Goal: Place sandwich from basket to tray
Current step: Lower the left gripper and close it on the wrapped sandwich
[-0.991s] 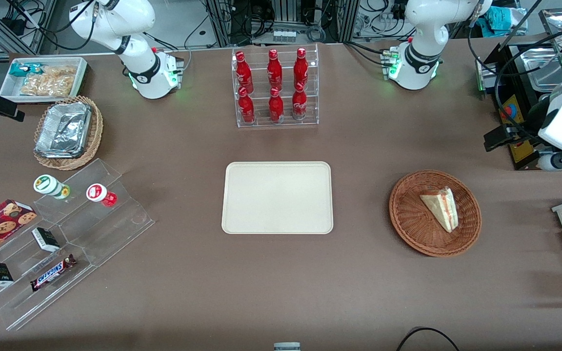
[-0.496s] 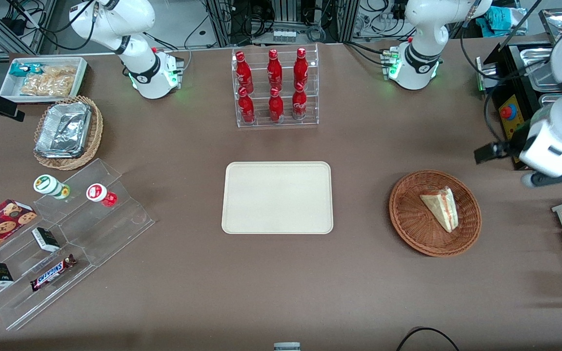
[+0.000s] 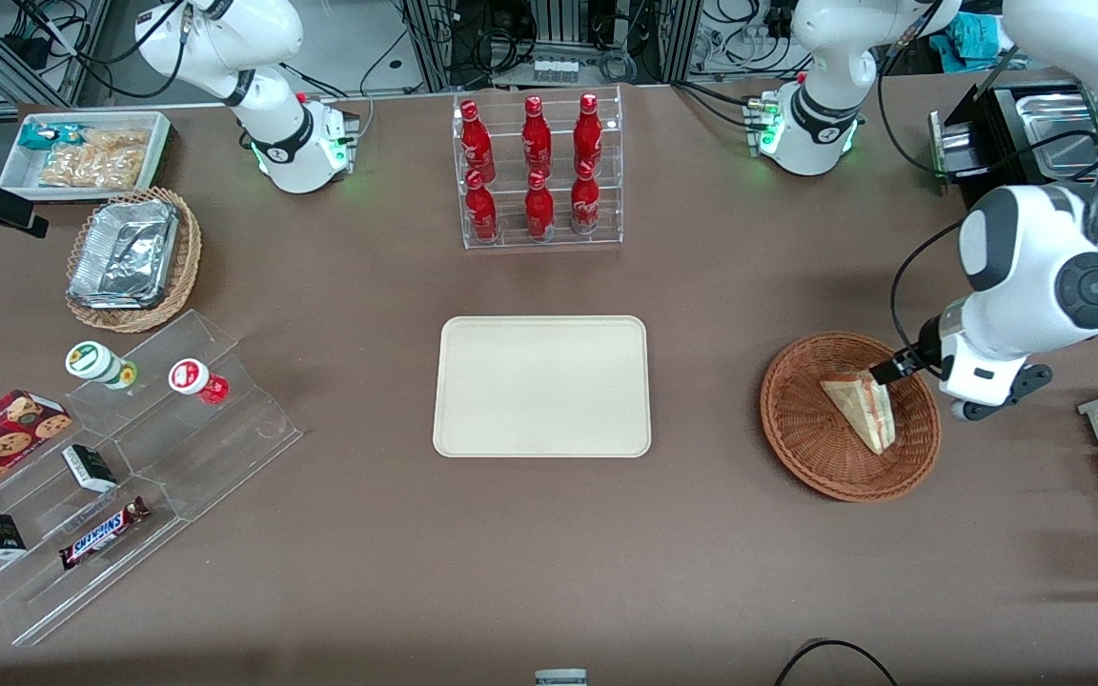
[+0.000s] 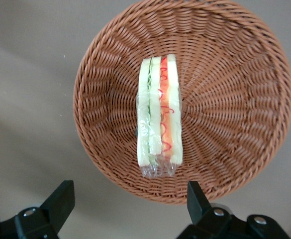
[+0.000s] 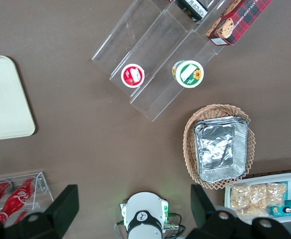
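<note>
The sandwich (image 3: pixel 862 408) lies on its side in the basket (image 3: pixel 811 448), filling edge up — untouched, so the pick, the carry and the set-down are all still ahead. The gripper (image 4: pixel 128 206) hovers above the basket, fingers spread wide, nothing between them. The tray (image 3: pixel 541 386) waits bare at mid-table, well apart toward the parked arm's end. Underneath is a brown table (image 3: pixel 549 553) — a bottle rack (image 3: pixel 538 171) stands farther from the camera than the tray, with clear shelves of snacks (image 3: pixel 111 476) at the parked arm's end.

My brown worktop (image 3: pixel 721 572) carries the tray (image 3: pixel 541 386); the basket (image 3: pixel 811 448) lies toward my working arm's end, and my gripper (image 4: pixel 130 199) hovers open above that basket.
</note>
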### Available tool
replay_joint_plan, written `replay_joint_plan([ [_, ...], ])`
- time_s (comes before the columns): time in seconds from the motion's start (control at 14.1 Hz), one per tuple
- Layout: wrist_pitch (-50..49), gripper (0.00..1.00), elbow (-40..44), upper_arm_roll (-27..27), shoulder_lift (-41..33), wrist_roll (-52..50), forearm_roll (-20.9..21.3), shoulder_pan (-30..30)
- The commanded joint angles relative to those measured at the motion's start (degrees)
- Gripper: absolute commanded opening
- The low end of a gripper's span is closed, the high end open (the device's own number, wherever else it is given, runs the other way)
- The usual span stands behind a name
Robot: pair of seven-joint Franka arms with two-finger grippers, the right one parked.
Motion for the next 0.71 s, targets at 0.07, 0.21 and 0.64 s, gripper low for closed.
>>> replay_joint_plan([
  [0.07,4.09,1.00,-0.72,-0.33,1.03,-4.64,-0.58,0.31],
  [0.21,6.47,1.00,-0.72,-0.33,2.53,-5.88,-0.58,0.31],
  [0.64,17.10,1.00,-4.58,-0.42,6.58,-5.97,-0.67,0.31],
])
